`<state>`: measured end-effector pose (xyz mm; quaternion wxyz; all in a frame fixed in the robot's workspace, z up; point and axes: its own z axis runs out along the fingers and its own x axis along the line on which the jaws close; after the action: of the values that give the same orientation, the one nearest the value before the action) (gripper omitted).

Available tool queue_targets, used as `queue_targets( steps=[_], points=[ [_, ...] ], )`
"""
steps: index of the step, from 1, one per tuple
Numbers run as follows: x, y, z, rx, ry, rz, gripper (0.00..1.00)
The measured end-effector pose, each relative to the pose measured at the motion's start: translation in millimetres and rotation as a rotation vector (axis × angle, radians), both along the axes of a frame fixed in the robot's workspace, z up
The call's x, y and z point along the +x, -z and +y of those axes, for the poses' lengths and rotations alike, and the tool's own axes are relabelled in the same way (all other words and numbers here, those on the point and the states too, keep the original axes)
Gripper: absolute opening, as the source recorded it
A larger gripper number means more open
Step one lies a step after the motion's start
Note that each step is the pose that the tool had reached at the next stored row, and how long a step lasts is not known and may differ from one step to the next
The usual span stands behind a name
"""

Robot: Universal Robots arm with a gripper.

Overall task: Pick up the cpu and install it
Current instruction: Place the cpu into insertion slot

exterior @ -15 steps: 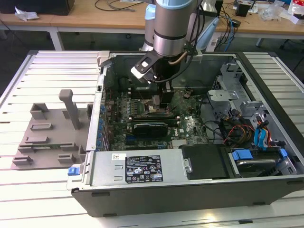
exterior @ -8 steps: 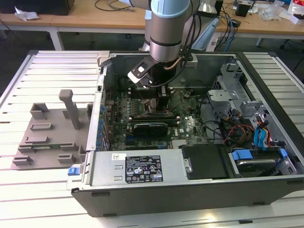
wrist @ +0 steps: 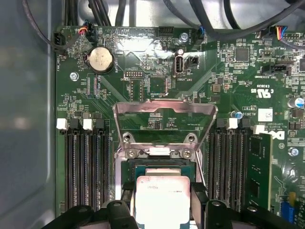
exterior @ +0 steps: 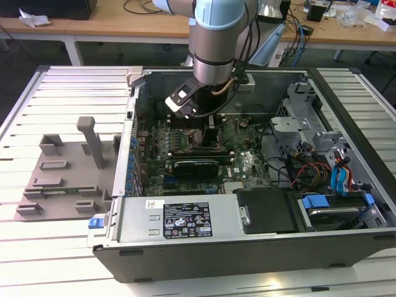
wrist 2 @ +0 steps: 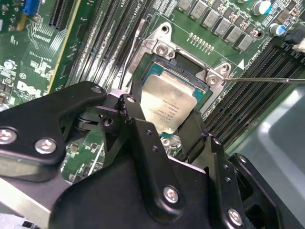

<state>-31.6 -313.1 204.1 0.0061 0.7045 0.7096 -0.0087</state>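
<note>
Your gripper [wrist 2: 164, 119] is closest in both wrist views, its black fingers [wrist 2: 138, 126] clamped on two opposite edges of the cpu [wrist 2: 167, 100], which lies over the open socket [wrist 2: 159, 47]. You get the whole open computer case [exterior: 247, 247] from the exterior view, the arm [exterior: 213, 37] standing over the motherboard [exterior: 247, 164]. Look to the first wrist view for the raised load plate [wrist: 164, 107] and round battery [wrist: 101, 59]; the second wrist view gives you the thin lever rod [wrist 2: 267, 80]
</note>
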Motion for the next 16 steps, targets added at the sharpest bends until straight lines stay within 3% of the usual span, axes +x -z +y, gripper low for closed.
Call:
queue_targets(
  steps=[6,16],
  points=[
    [0.0,5.5,1.1,0.0001,0.002,0.0000,0.55],
    [0.0,6.3,1.9,0.0005,0.002,-0.0002,0.62]
  ],
)
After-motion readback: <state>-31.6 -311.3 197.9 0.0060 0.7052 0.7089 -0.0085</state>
